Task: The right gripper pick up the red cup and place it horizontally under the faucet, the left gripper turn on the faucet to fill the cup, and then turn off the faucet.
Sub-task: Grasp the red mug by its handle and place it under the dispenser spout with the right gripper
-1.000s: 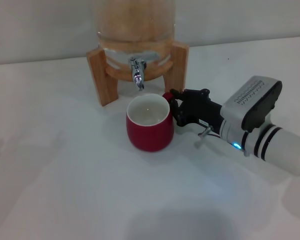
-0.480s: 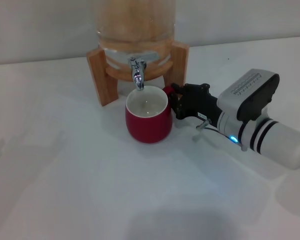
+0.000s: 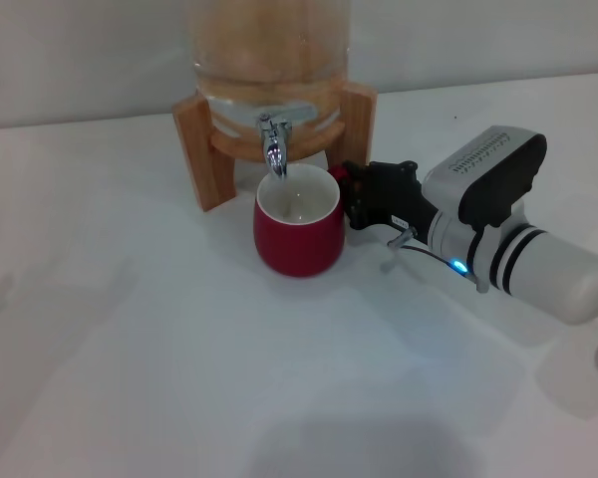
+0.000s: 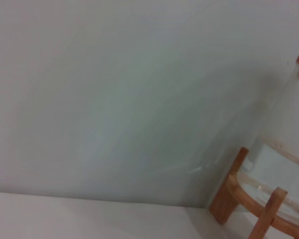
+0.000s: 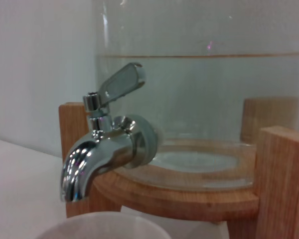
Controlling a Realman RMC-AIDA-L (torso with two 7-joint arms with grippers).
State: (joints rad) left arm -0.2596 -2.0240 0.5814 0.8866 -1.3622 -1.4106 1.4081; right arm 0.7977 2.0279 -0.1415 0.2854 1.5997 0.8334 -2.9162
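The red cup (image 3: 299,234) stands upright on the white table with its off-white inside showing, directly below the spout of the chrome faucet (image 3: 273,144). My right gripper (image 3: 351,194) reaches in from the right and is shut on the cup's handle, which is mostly hidden by the black fingers. In the right wrist view the faucet (image 5: 102,149) is close, its lever raised and tilted, and the cup's rim (image 5: 104,226) shows just beneath the spout. No water runs. My left gripper is out of view.
The glass dispenser (image 3: 269,60) sits on a wooden stand (image 3: 199,149) at the back of the table (image 3: 130,349). The left wrist view shows a pale wall and the stand's leg (image 4: 229,191).
My right gripper has carried the cup back toward the dispenser, so its mouth now sits under the spout. The right arm has shifted back with it.
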